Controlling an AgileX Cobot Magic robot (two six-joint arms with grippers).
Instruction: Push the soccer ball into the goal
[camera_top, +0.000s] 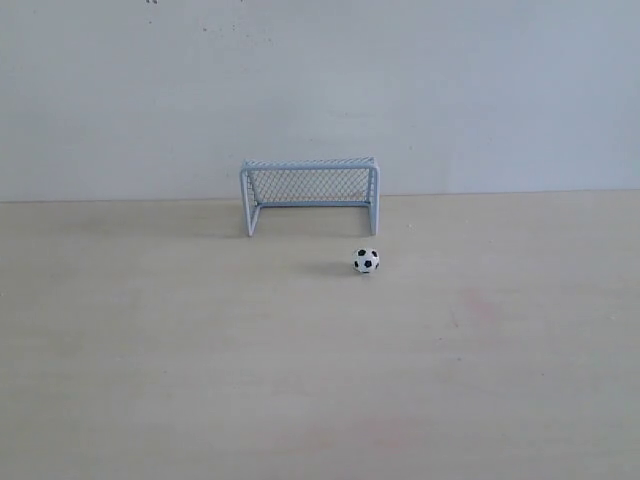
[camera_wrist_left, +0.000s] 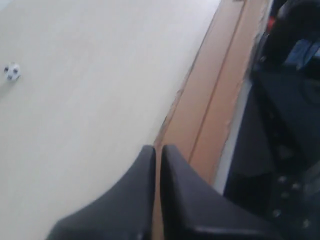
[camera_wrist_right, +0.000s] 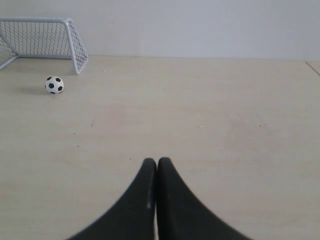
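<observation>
The soccer ball (camera_top: 366, 260) rests on the pale table, a short way in front of the goal's right post. The white-framed goal (camera_top: 309, 192) with mesh netting stands against the back wall, its mouth facing forward. No arm shows in the exterior view. In the right wrist view the ball (camera_wrist_right: 54, 84) lies far from my right gripper (camera_wrist_right: 157, 162), near the goal (camera_wrist_right: 42, 42). The right jaws are pressed together, empty. My left gripper (camera_wrist_left: 158, 149) is shut and empty too, hovering near the table edge, with the ball (camera_wrist_left: 12, 71) small and distant.
The light wooden table (camera_top: 200, 360) runs back to a plain white wall (camera_top: 450, 90). In the left wrist view the table's brown edge (camera_wrist_left: 215, 100) borders dark equipment (camera_wrist_left: 285, 125) beyond it.
</observation>
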